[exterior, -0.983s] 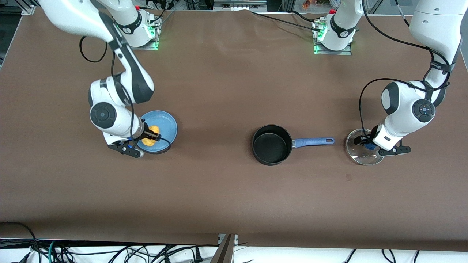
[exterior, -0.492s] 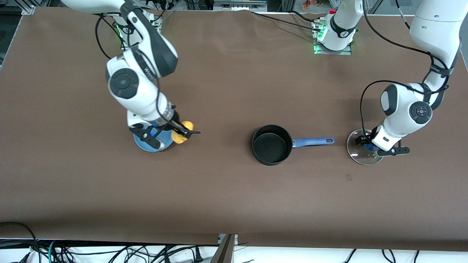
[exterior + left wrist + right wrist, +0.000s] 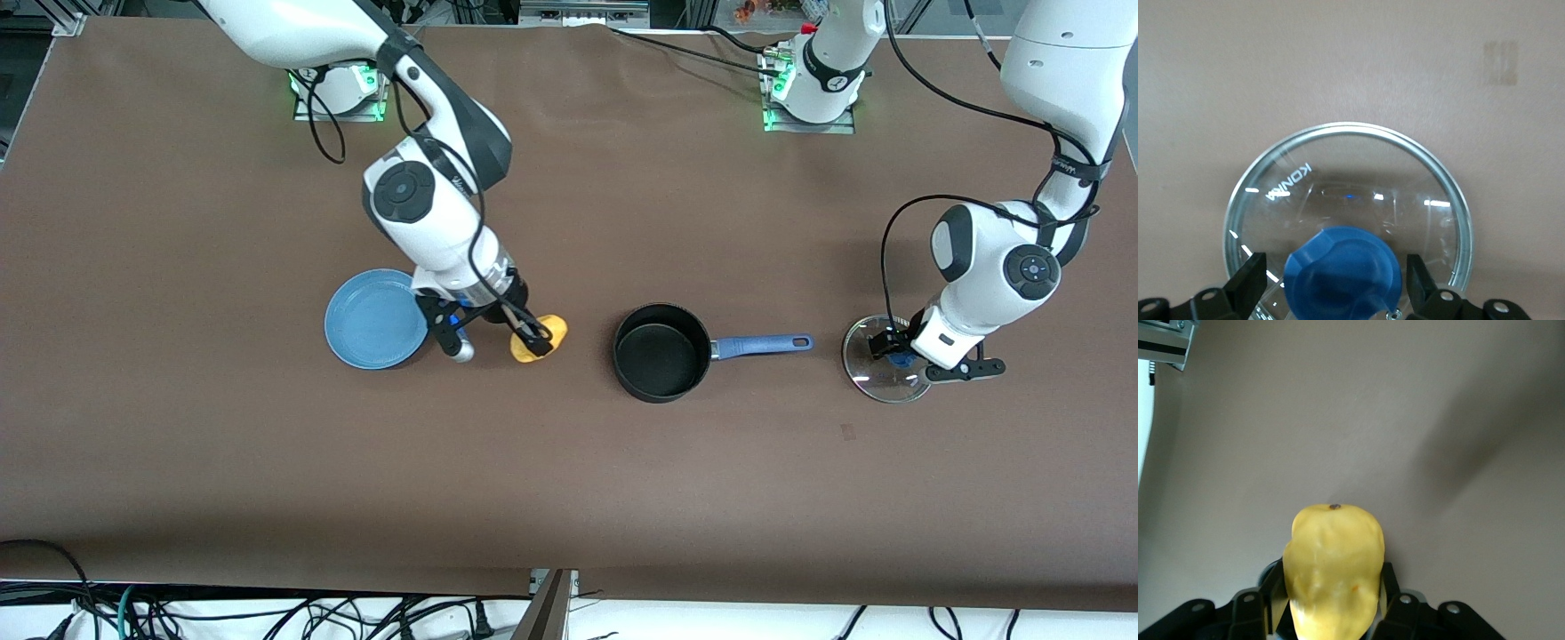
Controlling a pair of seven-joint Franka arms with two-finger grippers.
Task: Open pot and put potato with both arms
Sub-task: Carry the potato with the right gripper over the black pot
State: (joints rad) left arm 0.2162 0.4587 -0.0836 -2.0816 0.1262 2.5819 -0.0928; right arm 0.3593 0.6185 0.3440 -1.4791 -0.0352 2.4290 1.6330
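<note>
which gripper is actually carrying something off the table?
The right gripper: it holds the potato in the air between the plate and pot. The left gripper straddles the lid, which rests on the table.

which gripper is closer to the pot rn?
Right. The right gripper, shut on the potato, is over the table between the plate and the pot. The left gripper, open around the lid's knob, is past the pot handle's end.
</note>
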